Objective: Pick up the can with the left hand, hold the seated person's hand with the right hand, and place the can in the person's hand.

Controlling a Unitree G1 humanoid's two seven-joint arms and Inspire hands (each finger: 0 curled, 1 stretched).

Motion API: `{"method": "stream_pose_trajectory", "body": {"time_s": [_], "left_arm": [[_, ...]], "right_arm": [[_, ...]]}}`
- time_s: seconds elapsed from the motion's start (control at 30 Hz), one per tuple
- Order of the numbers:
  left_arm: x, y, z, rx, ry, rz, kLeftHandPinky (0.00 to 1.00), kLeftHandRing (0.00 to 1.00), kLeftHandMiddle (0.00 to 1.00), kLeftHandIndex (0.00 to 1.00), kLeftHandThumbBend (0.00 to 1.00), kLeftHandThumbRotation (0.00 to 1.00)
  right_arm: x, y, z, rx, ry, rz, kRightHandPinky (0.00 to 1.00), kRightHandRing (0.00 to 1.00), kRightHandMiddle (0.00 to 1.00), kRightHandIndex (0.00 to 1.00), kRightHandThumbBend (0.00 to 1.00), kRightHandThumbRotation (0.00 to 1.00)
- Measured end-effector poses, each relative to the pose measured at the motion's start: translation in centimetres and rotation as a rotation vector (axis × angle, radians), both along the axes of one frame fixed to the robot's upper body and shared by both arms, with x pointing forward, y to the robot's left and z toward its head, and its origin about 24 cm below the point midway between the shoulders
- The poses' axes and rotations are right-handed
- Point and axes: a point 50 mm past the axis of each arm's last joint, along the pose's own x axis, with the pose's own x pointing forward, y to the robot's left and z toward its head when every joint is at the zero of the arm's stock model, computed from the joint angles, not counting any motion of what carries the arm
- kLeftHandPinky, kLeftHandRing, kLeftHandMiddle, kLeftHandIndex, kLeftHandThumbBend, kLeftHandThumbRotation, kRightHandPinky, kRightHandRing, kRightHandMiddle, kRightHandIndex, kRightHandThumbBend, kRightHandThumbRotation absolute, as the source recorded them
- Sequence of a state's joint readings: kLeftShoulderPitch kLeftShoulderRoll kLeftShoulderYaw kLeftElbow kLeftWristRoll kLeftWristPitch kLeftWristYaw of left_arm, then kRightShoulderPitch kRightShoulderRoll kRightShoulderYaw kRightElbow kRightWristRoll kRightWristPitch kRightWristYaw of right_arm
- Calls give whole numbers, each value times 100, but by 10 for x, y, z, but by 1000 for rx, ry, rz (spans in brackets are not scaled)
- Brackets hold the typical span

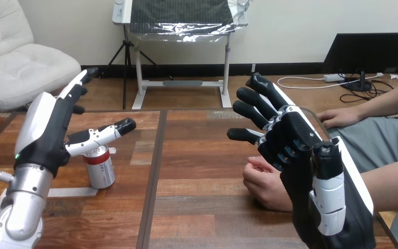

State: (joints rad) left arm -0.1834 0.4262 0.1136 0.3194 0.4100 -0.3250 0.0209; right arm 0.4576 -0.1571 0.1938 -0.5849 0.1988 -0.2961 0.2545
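Right hand (311,150) fills the lower right, fingers spread wide, beside the person's hand (264,184) on the bench (202,155). Left hand (49,129), wide and empty, hovers over the upright can (99,167) at lower left. The pickup seems not yet made; next, it must lower and close round the can.

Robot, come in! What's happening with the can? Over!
Left robot hand open above the can, no grip. Right robot hand open beside the person's hand, not holding it. Can upright on table. Nothing blocking it.
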Motion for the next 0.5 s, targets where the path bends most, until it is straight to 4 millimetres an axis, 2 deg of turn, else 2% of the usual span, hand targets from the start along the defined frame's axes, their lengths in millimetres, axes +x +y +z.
{"method": "stream_pose_trajectory", "body": {"time_s": [0.5], "left_arm": [[16, 6, -16, 74, 125, 37, 69, 87, 92, 92, 89, 63]], "right_arm": [[0, 0, 0, 1, -3, 0, 70, 88, 89, 91, 70, 100]]}}
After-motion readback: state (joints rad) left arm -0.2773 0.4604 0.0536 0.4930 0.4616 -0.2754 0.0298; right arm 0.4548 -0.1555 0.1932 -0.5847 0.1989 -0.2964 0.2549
